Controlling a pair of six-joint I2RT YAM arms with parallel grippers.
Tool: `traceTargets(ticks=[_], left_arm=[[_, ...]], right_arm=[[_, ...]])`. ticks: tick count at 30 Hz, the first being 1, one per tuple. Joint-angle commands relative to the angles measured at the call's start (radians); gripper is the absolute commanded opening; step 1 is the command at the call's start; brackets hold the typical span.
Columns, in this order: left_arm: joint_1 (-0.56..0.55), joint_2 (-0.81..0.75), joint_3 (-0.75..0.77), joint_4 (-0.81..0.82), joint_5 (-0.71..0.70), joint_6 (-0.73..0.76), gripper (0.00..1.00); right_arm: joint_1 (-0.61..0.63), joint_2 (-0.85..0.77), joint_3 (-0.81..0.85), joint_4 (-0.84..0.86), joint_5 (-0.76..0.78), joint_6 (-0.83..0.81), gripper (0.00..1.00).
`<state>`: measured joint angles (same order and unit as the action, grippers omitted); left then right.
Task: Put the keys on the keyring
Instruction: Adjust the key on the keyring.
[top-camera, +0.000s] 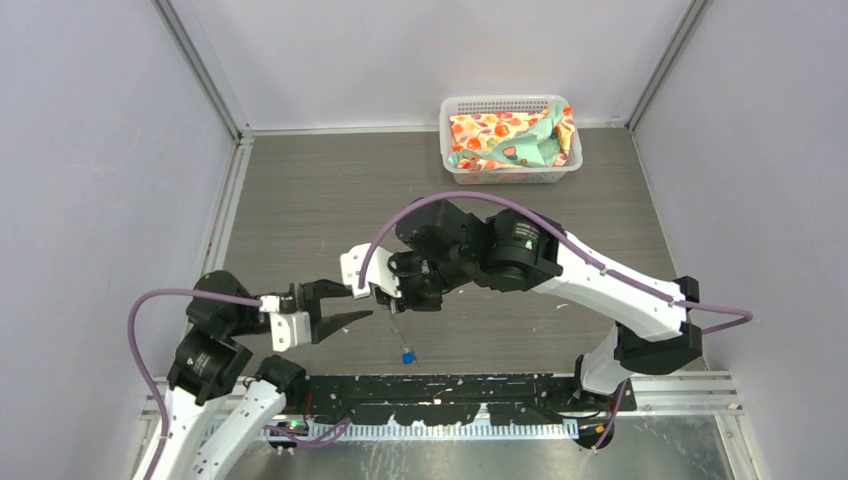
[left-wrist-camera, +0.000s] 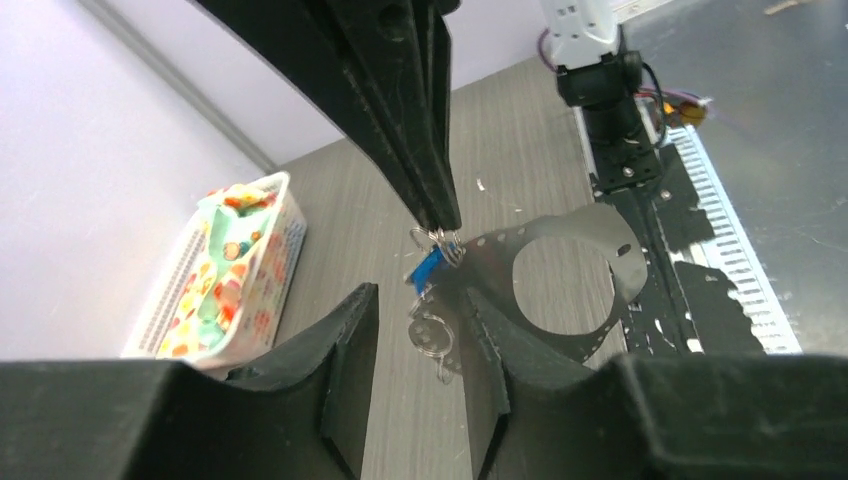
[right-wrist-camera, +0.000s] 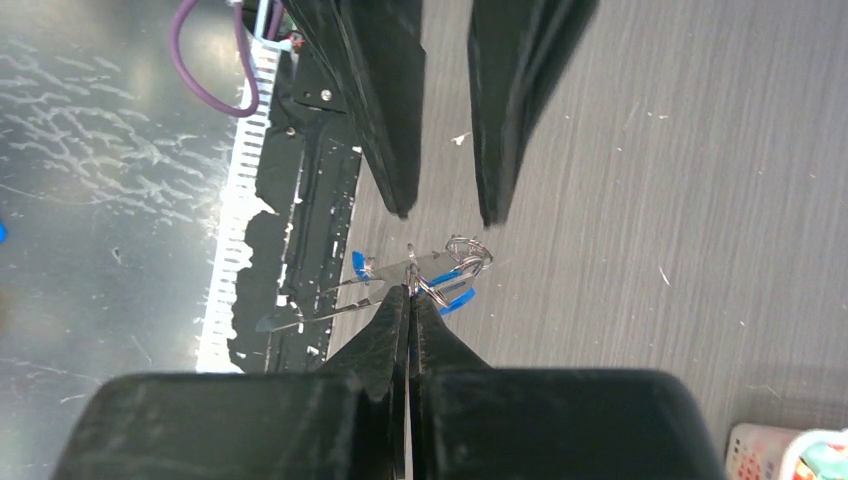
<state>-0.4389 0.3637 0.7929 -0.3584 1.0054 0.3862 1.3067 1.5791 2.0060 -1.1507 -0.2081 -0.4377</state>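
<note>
Table (top-camera: 300, 200) — keyring (right-wrist-camera: 468, 246) in right end effector (right-wrist-camera: 410, 295)

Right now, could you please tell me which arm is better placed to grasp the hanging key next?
Probably left: the left claw is open and faces the blue key hanging just ahead. The right claw is shut on the keyring, so it is occupied.

The keys (left-wrist-camera: 428, 268) had bright blue heads, and the keyring (left-wrist-camera: 447, 250) was silver. The white basket (top-camera: 512, 176), upper right, held an orange flowery cloth (top-camera: 487, 133).
</note>
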Motion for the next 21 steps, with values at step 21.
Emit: traceTargets(ticks=[21], left_arm=[[0.002,0.274,0.22,-0.475,0.389,0.67,0.46]], right_arm=[[-0.004,0.129,0.222,-0.13,-0.225,-0.008,0.01]])
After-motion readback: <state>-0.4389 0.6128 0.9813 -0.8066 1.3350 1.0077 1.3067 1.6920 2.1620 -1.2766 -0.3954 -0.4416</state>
